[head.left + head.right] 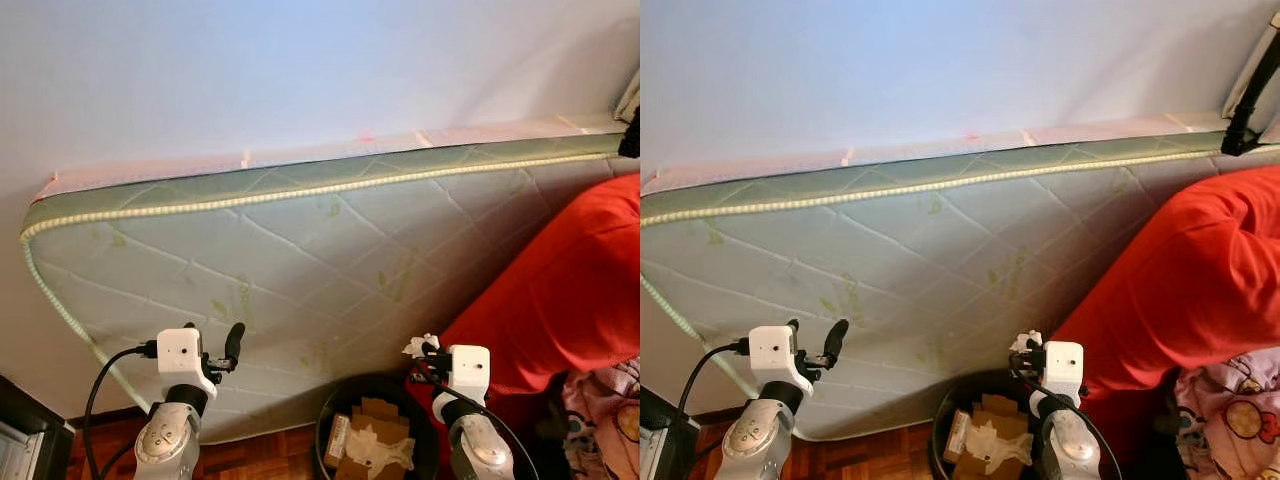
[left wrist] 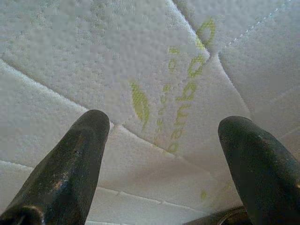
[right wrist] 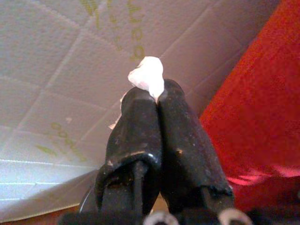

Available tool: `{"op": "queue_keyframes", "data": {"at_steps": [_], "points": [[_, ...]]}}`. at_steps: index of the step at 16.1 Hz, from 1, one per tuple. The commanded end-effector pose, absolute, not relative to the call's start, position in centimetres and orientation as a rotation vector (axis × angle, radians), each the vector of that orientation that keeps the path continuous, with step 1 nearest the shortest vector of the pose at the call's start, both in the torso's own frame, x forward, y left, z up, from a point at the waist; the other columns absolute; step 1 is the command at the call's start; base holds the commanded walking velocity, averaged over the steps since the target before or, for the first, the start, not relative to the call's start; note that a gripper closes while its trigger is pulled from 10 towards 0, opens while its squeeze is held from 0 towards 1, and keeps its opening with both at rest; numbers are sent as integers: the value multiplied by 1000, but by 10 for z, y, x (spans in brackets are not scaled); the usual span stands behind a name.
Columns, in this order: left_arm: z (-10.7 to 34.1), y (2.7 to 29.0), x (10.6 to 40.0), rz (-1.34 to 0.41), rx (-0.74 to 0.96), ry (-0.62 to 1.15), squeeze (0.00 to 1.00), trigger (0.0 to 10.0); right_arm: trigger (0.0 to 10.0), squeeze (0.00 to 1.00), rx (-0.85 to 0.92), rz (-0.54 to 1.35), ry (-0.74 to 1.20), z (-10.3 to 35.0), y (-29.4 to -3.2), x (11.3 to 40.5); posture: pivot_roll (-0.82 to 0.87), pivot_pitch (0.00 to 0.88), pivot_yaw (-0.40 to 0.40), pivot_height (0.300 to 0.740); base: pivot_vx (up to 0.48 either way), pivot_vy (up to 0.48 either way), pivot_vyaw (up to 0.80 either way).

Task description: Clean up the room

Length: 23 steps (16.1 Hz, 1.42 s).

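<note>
A white paper scrap (image 3: pixel 147 77) is pinched in the right end effector (image 3: pixel 157 96) above the bin (image 1: pixel 335 410); the left end effector (image 2: pixel 164 145) is held open left of the bin.

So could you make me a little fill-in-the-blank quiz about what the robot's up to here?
1. The right gripper is shut on a scrap of white ____.
2. Below that gripper stands a black bin holding ____ pieces.
3. The left gripper's fingers are ____.
4. The quilted mattress leans against the ____.

Missing words: paper; cardboard; open; wall

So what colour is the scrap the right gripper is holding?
White scrap, pinched in the right gripper; clearest in the right wrist view.
</note>
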<state>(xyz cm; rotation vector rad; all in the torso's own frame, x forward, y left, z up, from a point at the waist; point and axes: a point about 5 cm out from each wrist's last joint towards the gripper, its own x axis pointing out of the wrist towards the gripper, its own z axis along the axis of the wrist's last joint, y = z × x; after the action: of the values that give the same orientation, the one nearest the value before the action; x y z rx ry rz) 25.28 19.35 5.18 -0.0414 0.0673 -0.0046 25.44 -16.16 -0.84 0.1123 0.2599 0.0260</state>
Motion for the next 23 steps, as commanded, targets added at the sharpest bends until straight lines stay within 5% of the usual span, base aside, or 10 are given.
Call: {"op": "queue_keyframes", "data": {"at_steps": [1, 23], "points": [[55, 194, 254, 0, -55, 60, 0, 10000, 10000, 0, 113, 27, 236, -5, -161, 256, 56, 45, -44, 666, 0, 0, 0], [60, 200, 256, 46, -68, 61, 0, 10000, 10000, 0, 118, 153, 341, -10, -139, 268, 63, 60, -41, 643, 0, 0, 0]]}}
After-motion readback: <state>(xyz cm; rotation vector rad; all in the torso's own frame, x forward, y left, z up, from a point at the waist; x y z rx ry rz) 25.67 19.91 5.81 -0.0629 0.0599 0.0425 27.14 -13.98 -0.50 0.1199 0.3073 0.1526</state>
